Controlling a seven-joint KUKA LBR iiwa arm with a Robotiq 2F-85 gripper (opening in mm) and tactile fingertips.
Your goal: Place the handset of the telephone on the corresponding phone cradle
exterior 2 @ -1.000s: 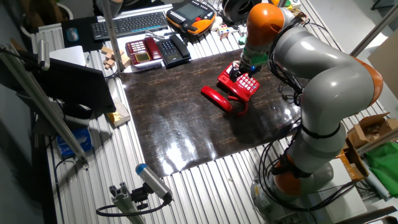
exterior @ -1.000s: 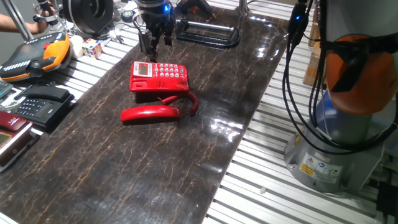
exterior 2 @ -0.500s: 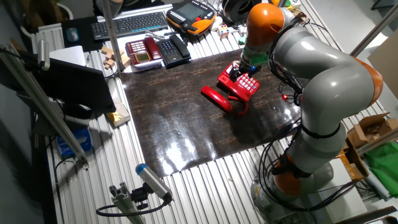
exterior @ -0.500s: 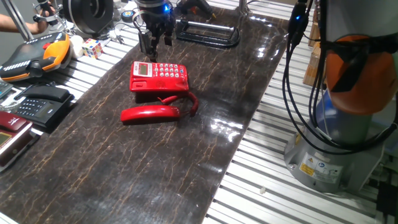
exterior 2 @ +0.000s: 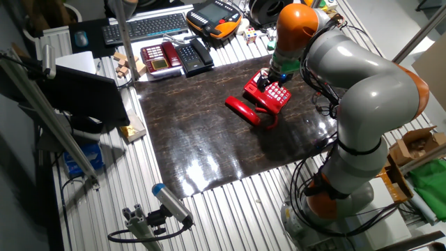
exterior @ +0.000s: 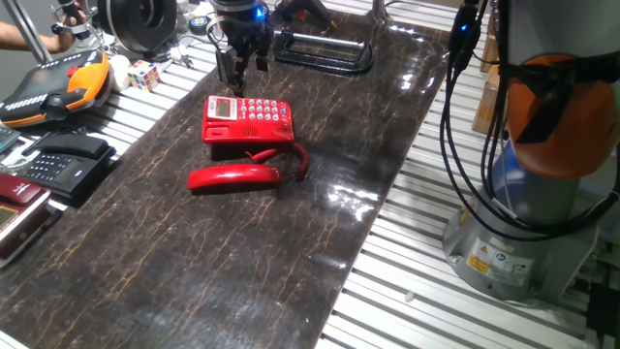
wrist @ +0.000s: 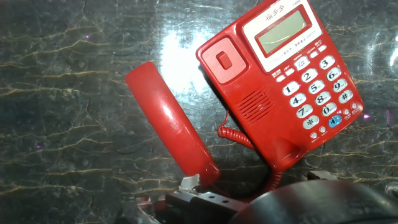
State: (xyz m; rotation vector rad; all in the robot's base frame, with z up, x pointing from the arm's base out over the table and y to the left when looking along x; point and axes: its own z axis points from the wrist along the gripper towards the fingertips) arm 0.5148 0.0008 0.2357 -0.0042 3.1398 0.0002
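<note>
Nothing has moved since the earlier frames: arm, handset and phone base sit exactly as they did. The hand (exterior: 235, 68) hangs above the far edge of the telephone (exterior: 247, 120), at about 12 o'clock from it in the one fixed view, and it holds nothing. Its fingers are wide apart there, fully open.

The handset (exterior: 233, 176) lies flat on the dark marbled counter (exterior: 145, 262), off its cradle, just beside the base at roughly 6 o'clock in that view; its coiled cord (exterior: 298, 160) loops round to the base. In the hand view the handset (wrist: 171, 124) lies at 9 o'clock of the phone cradle (wrist: 231, 65), whose long recess is bare.

By my judgement the task is at its start, with the grasp not yet made. The next move calls for bringing the hand over the middle of the handset, turning the fingers across its narrow width, and lowering to grip.
</note>
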